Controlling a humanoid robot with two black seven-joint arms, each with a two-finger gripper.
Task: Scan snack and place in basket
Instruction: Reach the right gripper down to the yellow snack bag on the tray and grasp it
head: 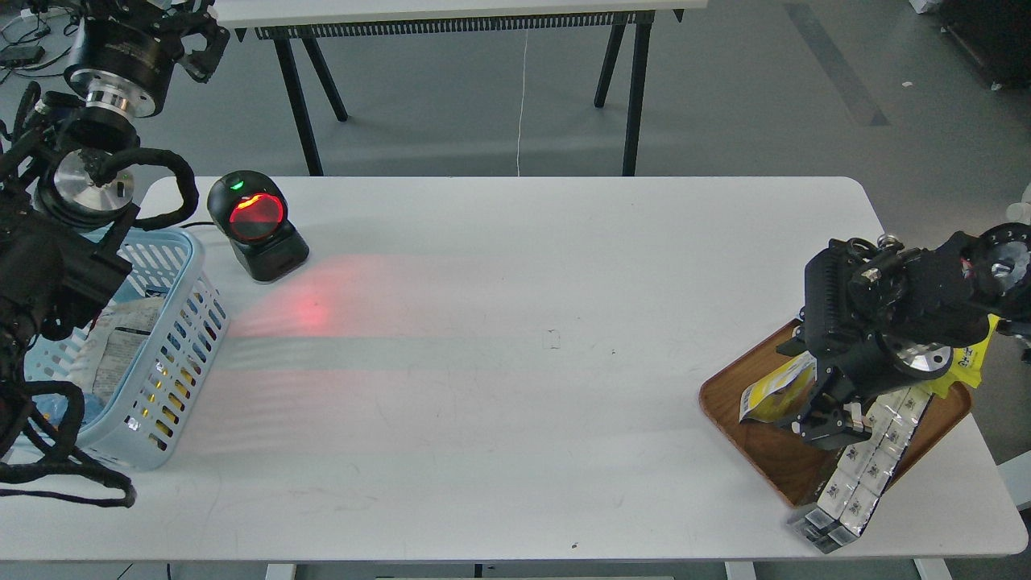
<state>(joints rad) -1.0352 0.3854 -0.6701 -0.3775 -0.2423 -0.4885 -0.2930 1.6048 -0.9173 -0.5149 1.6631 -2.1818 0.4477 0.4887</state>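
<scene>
Silver strip (866, 463): nearest to you, one long strip of joined silver packets; it runs from the wooden tray over the tray's near edge onto the surface, and its dark markings are too small to read.
Surface (515, 322): one white surface carries everything listed below.
Right arm pose: you see it enter from the right edge and bend down over the tray, wrist toward the tray's left half.
Right tool (826, 423): it points down at the tray, over the snack; you cannot tell how far its fingers are parted, nor whether they touch the pouch.
Snack (777, 391): one pouch, white and yellow, lies tilted on the left part of the tray, partly under the right wrist; its dark text is not readable.
Wooden tray (773, 455): one brown tray at the right end of the surface.
Yellow packet (970, 358): one bright yellow packet shows behind the right arm; its print is too small to read.
Left arm pose: you see it rise along the left edge, above the basket.
Left tool (197, 44): raised at the top left, above the floor beyond the surface; its state cannot be told.
Basket (173, 346): one light blue slotted basket at the left end, with bagged goods inside.
Scanner (254, 221): one black scanner just right of the basket, red window and green lamp lit, red glow on the surface.
</scene>
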